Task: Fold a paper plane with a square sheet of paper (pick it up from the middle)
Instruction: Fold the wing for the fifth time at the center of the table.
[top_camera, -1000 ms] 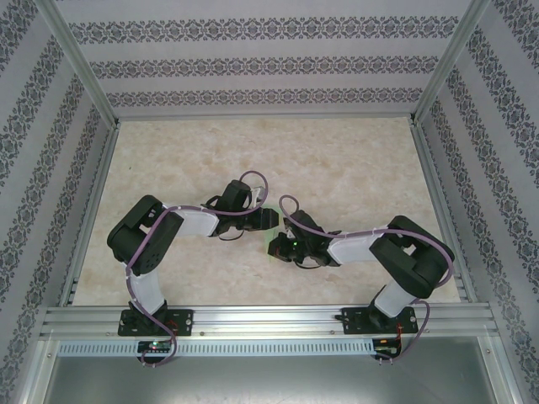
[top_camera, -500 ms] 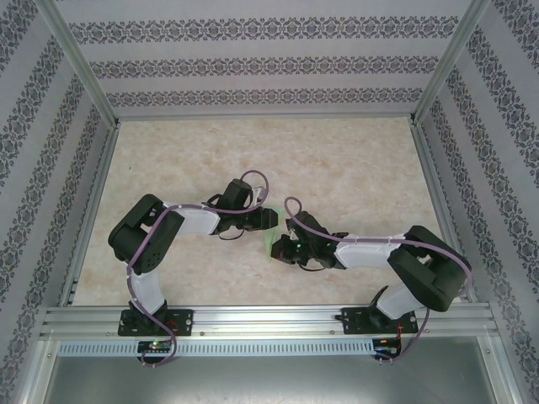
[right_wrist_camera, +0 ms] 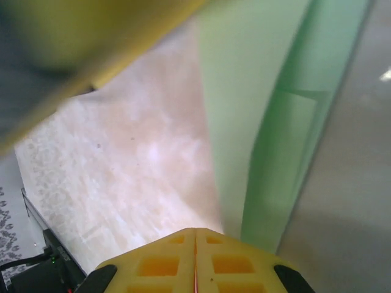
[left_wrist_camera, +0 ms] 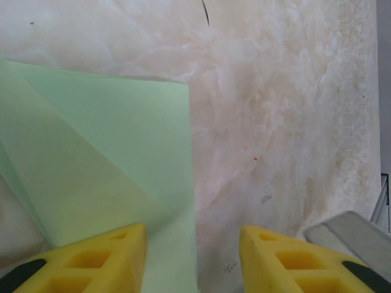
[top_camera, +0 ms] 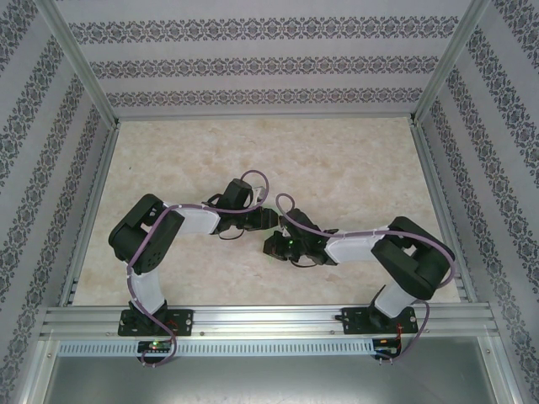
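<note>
left gripper (left_wrist_camera: 192,235): fingers spread | square sheet of paper (left_wrist_camera: 104,159): folded, flat, ahead of and under one finger | right gripper (right_wrist_camera: 195,235): fingers pressed together, paper edge reaching tips, pinch unclear

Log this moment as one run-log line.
left gripper: open, astride edge of pale green folded paper sheet | right gripper: shut, tips at paper
</note>
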Robot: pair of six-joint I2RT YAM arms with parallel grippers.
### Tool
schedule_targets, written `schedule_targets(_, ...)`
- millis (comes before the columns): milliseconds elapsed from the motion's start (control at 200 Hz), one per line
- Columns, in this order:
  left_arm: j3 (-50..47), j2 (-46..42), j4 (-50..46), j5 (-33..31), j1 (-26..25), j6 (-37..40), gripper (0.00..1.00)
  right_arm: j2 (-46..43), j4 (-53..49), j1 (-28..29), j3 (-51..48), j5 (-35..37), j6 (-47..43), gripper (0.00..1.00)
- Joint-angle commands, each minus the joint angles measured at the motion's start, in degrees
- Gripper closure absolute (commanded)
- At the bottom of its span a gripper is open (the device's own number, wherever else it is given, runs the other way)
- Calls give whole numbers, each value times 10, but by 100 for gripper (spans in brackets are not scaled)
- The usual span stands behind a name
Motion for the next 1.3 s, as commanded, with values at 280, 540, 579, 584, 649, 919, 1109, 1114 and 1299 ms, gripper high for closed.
schedule_targets(280, 8, 20, -36, -9, 0, 15, 55, 20, 15, 18, -58, -40, 18, 93)
schedule_targets(540, 12, 26, -53, -22, 0, 12, 56, -10, 16, 38, -69, -41, 17, 92)
schedule_targets(579, 13, 26, -56, -22, 0, 12, 57, -19, 13, 40, -70, -39, 17, 92)
schedule_targets(584, 13, 26, -56, -22, 0, 12, 57, -20, 11, 40, -70, -40, 17, 92)
schedule_targets(649, 12, 26, -56, -22, 0, 11, 58, -25, -2, 41, -74, -35, 13, 92)
schedule_targets(919, 10, 27, -56, -20, 0, 13, 58, 2, 70, 54, -120, -51, 36, 92)
schedule_targets(1109, 14, 28, -61, -19, 0, 12, 58, 11, 22, 66, -103, -64, -3, 93)
schedule_targets(1114, 14, 27, -60, -18, 0, 12, 58, 11, 22, 66, -104, -63, -5, 93)
schedule_targets(1299, 10, 26, -61, -18, -1, 11, 59, -26, -143, 81, -45, -8, -63, 93)
